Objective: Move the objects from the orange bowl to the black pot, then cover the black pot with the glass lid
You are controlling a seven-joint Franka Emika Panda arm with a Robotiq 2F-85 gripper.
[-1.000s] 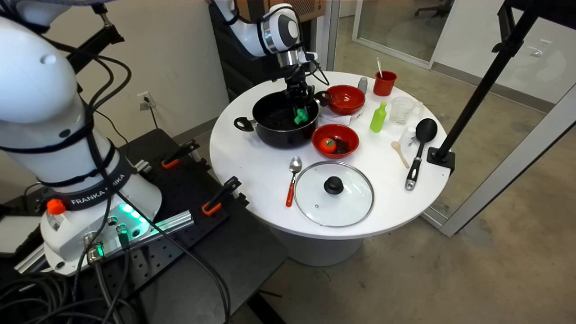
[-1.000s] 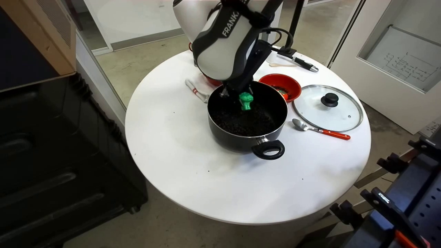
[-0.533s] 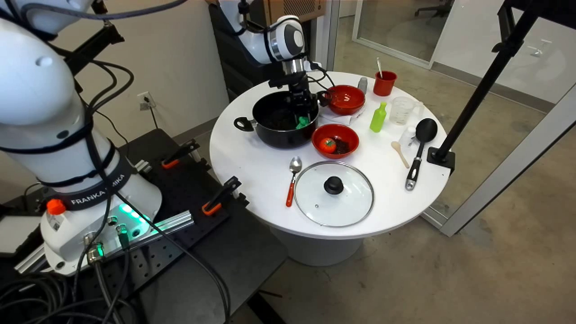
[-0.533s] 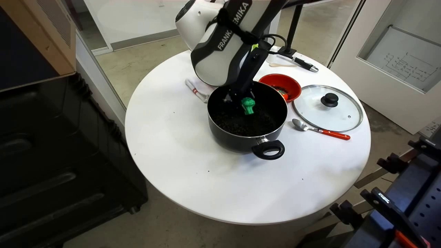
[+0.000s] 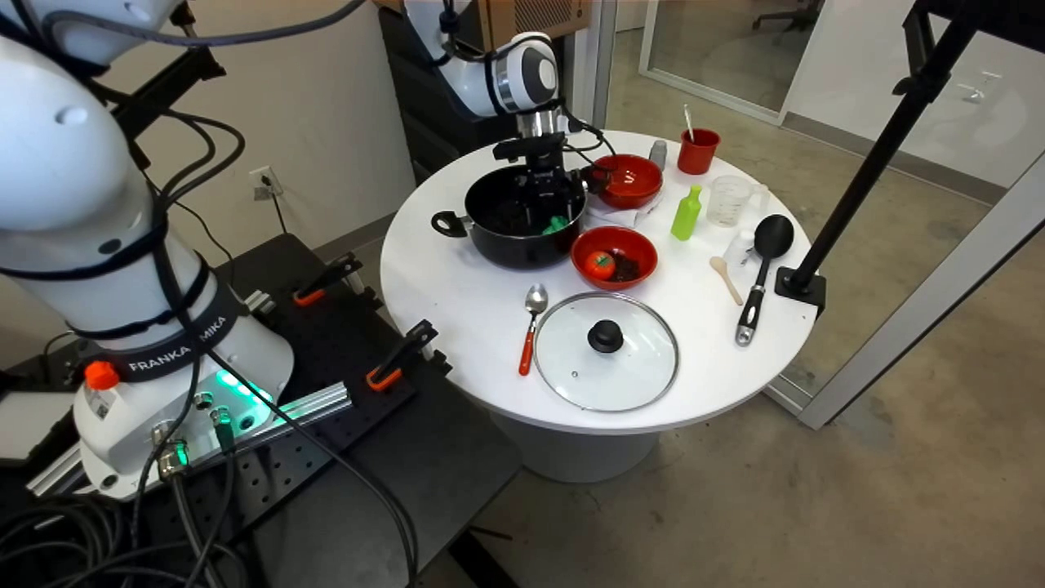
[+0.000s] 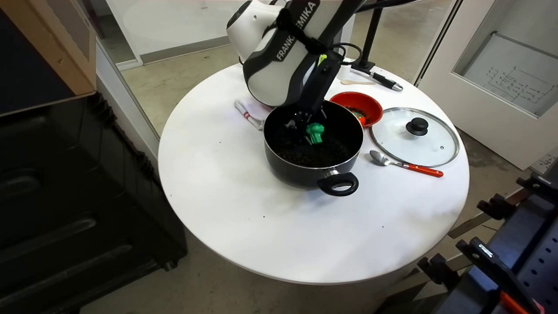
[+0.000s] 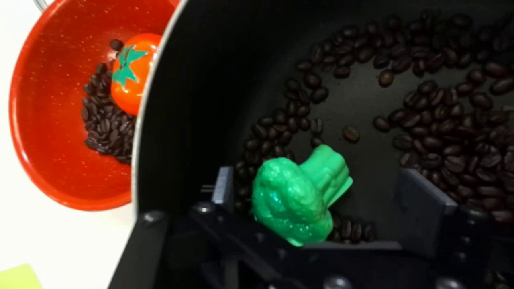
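On the dark bench [image 5: 457,474] at left I count 2 black-and-orange clamps [image 5: 404,349], then on the white table [image 5: 473,327] 1 black pot [image 5: 522,251] with 2 handles [image 5: 447,224]. My gripper [image 7: 324,188] is down inside the pot, its 2 fingers [image 7: 419,206] spread well apart, with 1 green broccoli [image 7: 289,200] between them among dark beans [image 7: 445,148] too many to count; the gripper and the arm [image 5: 510,77] block part of the pot's opening. Next comes 1 red-handled spoon [image 5: 529,339], just beside 1 glass lid [image 5: 608,371] lying flat with 1 black knob [image 5: 605,336] on top. The orange bowl [image 5: 624,239] crowds close beside both pot and lid, holding 1 tomato [image 7: 129,76] and more beans. Behind it I see 1 cloth [image 5: 620,217], 1 red bowl [image 5: 629,178] by the pot's handle and 1 grey shaker [image 5: 658,153]. Further right stand 1 green bottle [image 5: 687,216], 1 red cup [image 5: 698,153] with 1 white stick [image 5: 689,121] in it and 1 clear measuring cup [image 5: 727,200]. Past those, 1 small white item [image 5: 740,247] I can't make out, 1 wooden spoon [image 5: 728,282] and 1 black spoon [image 5: 759,286] are near the foot of 1 black pole [image 5: 876,167]
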